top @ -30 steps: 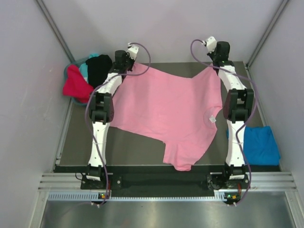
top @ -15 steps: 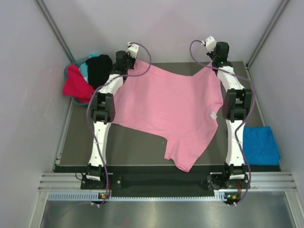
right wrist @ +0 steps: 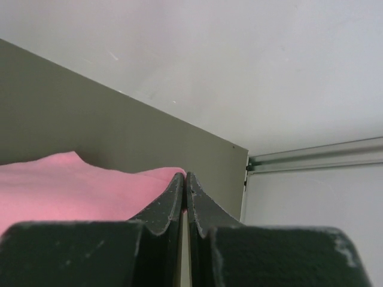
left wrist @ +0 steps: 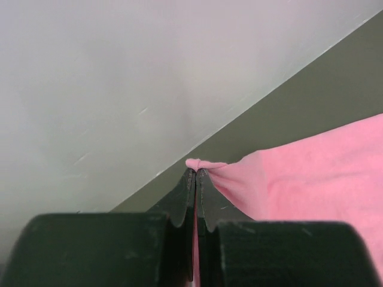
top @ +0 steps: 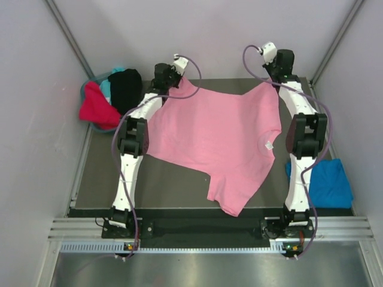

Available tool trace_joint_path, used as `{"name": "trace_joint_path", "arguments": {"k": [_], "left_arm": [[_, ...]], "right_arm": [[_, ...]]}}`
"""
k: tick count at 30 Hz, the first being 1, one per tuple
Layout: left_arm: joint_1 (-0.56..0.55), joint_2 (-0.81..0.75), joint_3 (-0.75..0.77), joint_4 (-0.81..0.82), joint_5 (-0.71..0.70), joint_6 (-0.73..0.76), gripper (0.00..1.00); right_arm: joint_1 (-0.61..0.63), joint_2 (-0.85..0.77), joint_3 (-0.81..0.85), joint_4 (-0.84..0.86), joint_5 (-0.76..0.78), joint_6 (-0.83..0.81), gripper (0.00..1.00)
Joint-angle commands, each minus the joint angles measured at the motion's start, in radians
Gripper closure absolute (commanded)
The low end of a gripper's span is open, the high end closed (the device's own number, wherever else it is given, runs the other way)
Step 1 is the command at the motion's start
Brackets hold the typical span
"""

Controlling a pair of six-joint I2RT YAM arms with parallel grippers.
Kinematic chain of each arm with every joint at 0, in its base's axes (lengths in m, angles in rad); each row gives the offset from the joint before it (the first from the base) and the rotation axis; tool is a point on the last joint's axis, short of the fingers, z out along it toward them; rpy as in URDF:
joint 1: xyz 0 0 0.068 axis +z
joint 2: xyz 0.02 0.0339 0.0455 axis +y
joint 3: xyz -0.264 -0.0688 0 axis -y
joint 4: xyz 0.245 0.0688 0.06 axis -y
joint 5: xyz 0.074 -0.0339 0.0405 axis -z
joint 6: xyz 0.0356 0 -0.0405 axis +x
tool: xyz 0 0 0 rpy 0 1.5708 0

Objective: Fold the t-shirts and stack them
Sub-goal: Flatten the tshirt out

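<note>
Dark olive tabletop under pink t-shirt, pale walls around.

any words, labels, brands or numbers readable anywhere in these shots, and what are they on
No text can be read in any view.
White neck tag on the pink t-shirt: too small to read, and it is unclear whether it carries print at all.
Blue t-shirt: plain, no print visible.
</note>
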Motion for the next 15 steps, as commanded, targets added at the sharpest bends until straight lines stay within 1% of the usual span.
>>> {"name": "trace_joint_path", "arguments": {"k": [1,4,6,8,15], "left_arm": [[-0.011,-0.039,0.031,0.107,-0.021,0.083,1.0],[-0.01,-0.005,0.081,0.126,-0.096,0.106,1.0],[-0.008,-0.004,0.072,0.14,-0.133,0.127,1.0],[-0.007,-0.022,0.051,0.141,-0.139,0.133,1.0],[-0.004,-0.122,-0.145,0.15,-0.135,0.213,1.0]], "right_arm": [[0.007,-0.069,-0.019,0.015,-0.016,0.024,1.0],[0.007,-0.063,-0.016,0.017,-0.01,0.023,1.0],[0.007,-0.061,-0.018,0.018,-0.002,0.024,1.0],[0.004,-0.063,-0.019,0.015,0.0,0.024,1.0],[0.004,-0.08,-0.021,-0.027,-0.02,0.044,1.0]]}}
